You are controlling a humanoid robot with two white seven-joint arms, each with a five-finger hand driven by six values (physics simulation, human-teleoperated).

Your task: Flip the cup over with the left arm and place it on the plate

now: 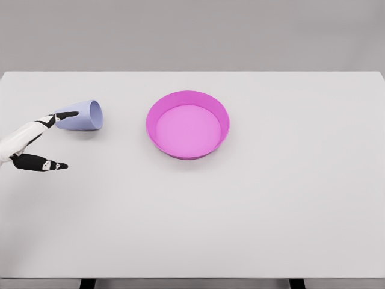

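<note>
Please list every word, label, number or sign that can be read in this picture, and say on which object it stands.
There are none. The lavender cup, lying on its side, the pink plate, the white table and the left hand carry no readable text, number or sign.

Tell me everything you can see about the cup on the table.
The cup is a pale lavender, plain, handleless tumbler that looks like smooth plastic. It lies on its side on the white table, its open mouth turned right toward the pink plate, from which it is clearly apart. The left hand is at its closed end, one fingertip over the upper side; actual contact is hard to tell.
</note>
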